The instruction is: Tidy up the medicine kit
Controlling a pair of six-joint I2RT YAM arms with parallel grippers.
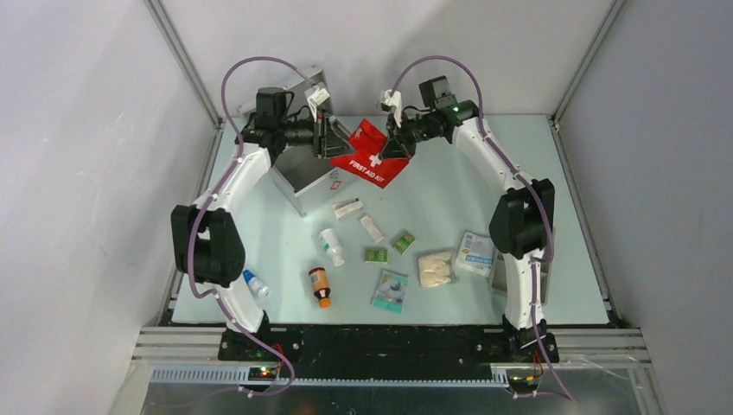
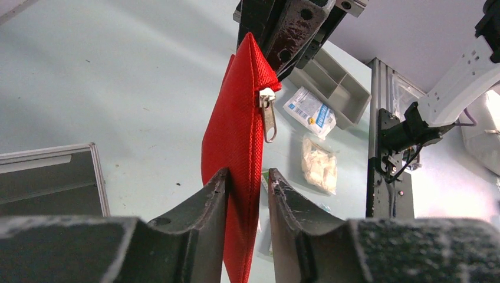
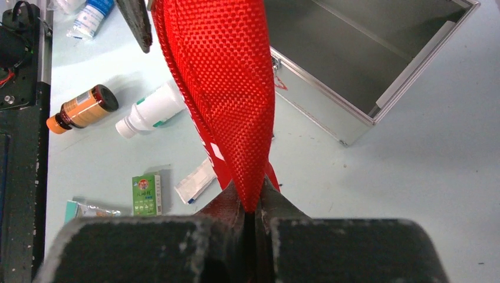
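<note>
A pale green table point(image 1: 519, 173) fills a booth of plain grey walls point(image 1: 78, 130). At its back left, under the left arm, sits the medicine kit point(image 1: 302, 181), a silver metal box standing open, with a small red mark on its front. Just beside it the red pouch point(image 1: 370, 157) hangs lifted. The right gripper point(image 3: 252, 197) pinches one end, while the left gripper point(image 2: 247, 180) straddles the other with its jaws parted.

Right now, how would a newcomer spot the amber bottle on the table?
Start at the open silver case left of centre, then move toward the near edge past the white bottle. The amber bottle lies next, alone in having a brown body and an orange cap.
</note>
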